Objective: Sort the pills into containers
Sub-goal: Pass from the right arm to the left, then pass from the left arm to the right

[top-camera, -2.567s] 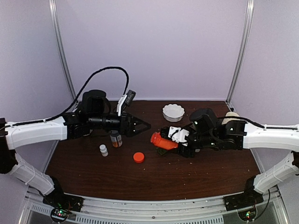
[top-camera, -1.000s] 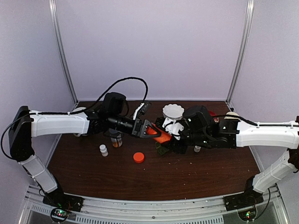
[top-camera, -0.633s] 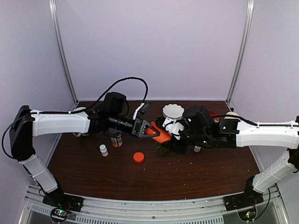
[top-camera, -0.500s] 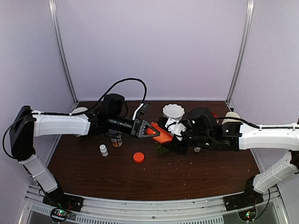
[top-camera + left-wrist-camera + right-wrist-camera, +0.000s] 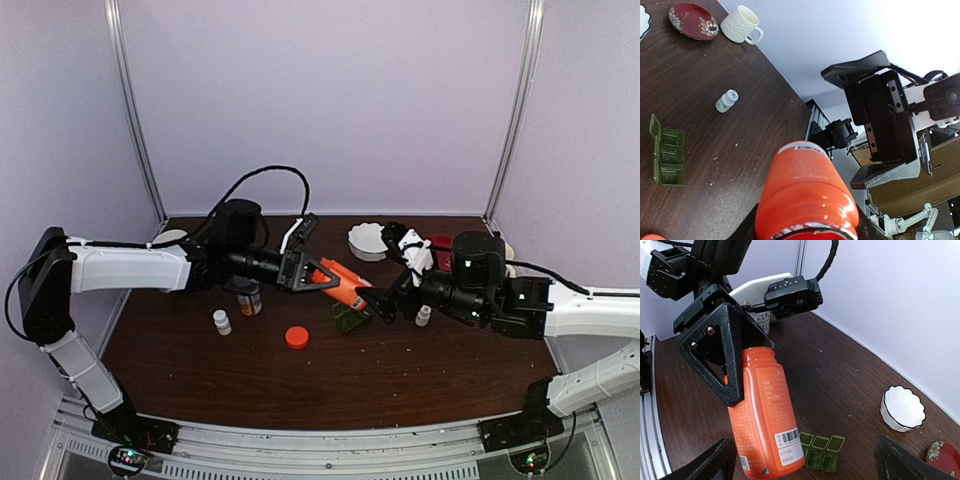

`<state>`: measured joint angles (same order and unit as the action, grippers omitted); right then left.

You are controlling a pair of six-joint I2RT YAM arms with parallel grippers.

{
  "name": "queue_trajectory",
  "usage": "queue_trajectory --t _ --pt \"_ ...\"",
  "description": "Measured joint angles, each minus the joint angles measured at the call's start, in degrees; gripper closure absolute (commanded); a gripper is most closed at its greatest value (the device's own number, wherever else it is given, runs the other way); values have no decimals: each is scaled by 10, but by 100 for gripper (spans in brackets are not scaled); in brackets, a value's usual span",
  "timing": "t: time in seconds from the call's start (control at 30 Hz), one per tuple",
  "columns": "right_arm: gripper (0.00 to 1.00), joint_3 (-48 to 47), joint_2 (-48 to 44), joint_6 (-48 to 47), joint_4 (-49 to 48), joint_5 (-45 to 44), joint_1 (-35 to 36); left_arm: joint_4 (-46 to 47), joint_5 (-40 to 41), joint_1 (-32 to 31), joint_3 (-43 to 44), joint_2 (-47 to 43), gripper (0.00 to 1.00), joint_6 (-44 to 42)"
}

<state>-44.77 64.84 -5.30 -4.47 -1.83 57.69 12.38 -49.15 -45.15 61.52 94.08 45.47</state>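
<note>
Withdrawn toward 3 o'clock, right claw (image 5: 380,302) is released. Grasped by left claw (image 5: 322,278): orange bottle (image 5: 347,287), barcode label (image 5: 788,437) otherwise illegible. At bottle's 6 o'clock, green pill box (image 5: 350,319) lies open on table (image 5: 200,370).

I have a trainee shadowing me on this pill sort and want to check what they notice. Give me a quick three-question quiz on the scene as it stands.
1. True or false: the right gripper is clamped on the orange bottle.
2. Where is the orange cap? A) screwed on the bottle B) lying on the table C) in the right gripper
3. Fill in: the lids of the green pill box stand ____.

Key: 1 false, the left gripper holds it and the right one is open; 2 B; 3 open.
</note>
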Motion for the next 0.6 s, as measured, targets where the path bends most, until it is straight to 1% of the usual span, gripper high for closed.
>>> queue_trajectory --t 0.2,0.47,0.5,0.6 --pt "0 63 -24 -14 -51 49 0 -4 0 0 0 -9 70 0" --pt "1 65 -9 -57 -75 80 0 -4 -5 0 0 -13 69 2" --pt "3 65 -4 -62 -77 81 0 -4 -6 0 0 -13 69 2" --pt "15 61 14 -76 -80 87 0 -4 -9 0 0 -13 69 6"
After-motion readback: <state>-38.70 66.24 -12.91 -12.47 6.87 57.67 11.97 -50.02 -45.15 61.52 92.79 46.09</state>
